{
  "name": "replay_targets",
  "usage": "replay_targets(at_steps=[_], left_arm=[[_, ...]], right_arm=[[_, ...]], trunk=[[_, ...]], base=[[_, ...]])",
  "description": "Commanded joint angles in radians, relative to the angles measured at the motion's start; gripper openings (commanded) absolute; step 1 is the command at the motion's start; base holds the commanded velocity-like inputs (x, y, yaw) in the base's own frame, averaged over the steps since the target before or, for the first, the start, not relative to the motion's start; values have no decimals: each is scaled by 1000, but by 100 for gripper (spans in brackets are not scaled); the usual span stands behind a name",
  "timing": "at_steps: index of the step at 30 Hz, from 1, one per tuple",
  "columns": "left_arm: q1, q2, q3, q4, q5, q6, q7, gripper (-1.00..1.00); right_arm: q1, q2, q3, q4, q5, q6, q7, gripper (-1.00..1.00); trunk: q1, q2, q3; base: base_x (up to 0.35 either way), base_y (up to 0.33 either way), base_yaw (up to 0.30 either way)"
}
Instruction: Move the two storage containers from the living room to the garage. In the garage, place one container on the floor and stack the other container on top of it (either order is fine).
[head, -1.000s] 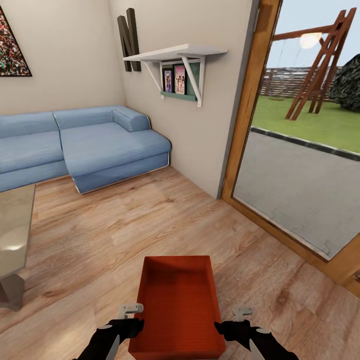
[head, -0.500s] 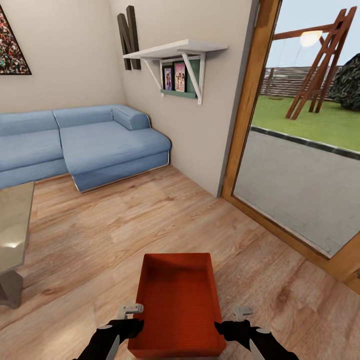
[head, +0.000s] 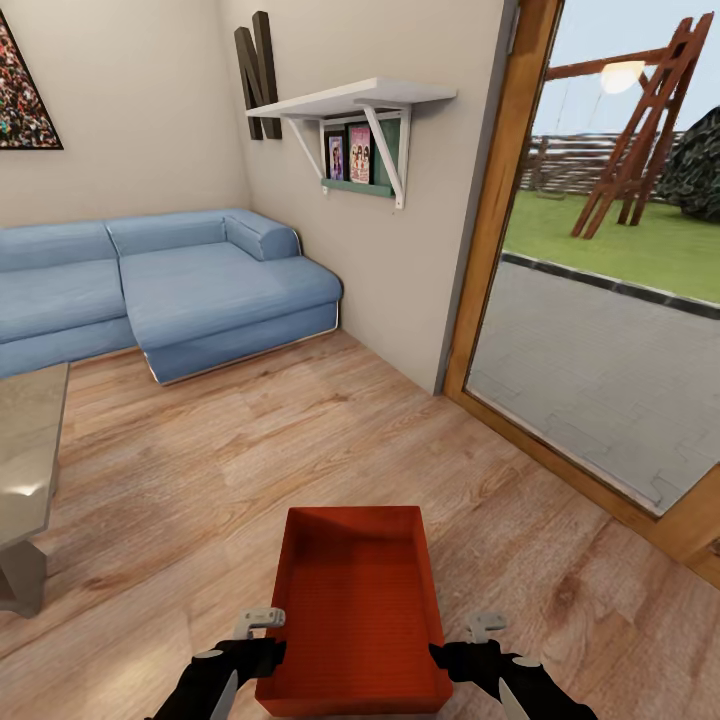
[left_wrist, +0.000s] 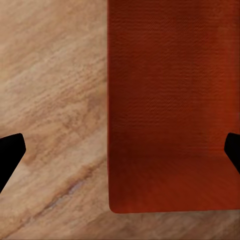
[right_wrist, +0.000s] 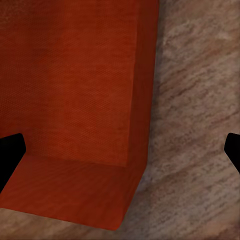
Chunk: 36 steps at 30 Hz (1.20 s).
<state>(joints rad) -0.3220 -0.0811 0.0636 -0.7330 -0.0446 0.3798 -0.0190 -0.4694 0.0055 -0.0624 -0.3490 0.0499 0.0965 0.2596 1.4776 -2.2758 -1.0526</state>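
Note:
One orange-red open-topped storage container (head: 355, 600) lies on the light wood plank floor of the living room, right in front of me at the bottom of the head view. My left gripper (head: 268, 648) is at its left wall and my right gripper (head: 447, 655) at its right wall. In the left wrist view the left gripper (left_wrist: 120, 150) is open, one finger outside the wall and one over the container's inside (left_wrist: 170, 100). The right gripper (right_wrist: 120, 150) is open the same way astride the container's other wall (right_wrist: 142, 100). The garage is out of view.
A blue sectional sofa (head: 180, 290) runs along the back wall. A glossy grey low table (head: 25, 450) stands at the left. A white wall shelf (head: 350, 100) hangs ahead, and a wood-framed glass door (head: 600, 330) at the right faces a paved yard.
The whole view has shifted slightly, so the camera moved. The container and both grippers keep their places relative to one another.

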Motion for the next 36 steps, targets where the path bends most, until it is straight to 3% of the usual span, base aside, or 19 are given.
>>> replay_targets(at_steps=[1, 8, 17, 23, 36], left_arm=[[0, -1, 4, -2, -4, 5, -2, 100], [0, -3, 4, -2, -3, 4, 0, 100], [0, -3, 4, -2, -4, 4, -1, 100], [0, -3, 4, -1, -5, 5, -2, 100], [0, -3, 4, 0, -5, 8, -5, 100]], right_arm=[[0, 1, -7, -2, 5, 6, 6, 100], [0, 1, -7, -2, 5, 6, 6, 100], [0, 1, -7, -2, 5, 6, 6, 100], [0, 1, -7, -2, 5, 6, 6, 100], [0, 1, -7, -2, 5, 6, 6, 100]], trunk=[[0, 0, -1], [27, -49, -23], [27, -49, -23], [50, -91, -42], [53, -98, -45]], base=[[0, 0, 0], [0, 0, 0], [0, 0, 0], [0, 0, 0], [0, 0, 0]])
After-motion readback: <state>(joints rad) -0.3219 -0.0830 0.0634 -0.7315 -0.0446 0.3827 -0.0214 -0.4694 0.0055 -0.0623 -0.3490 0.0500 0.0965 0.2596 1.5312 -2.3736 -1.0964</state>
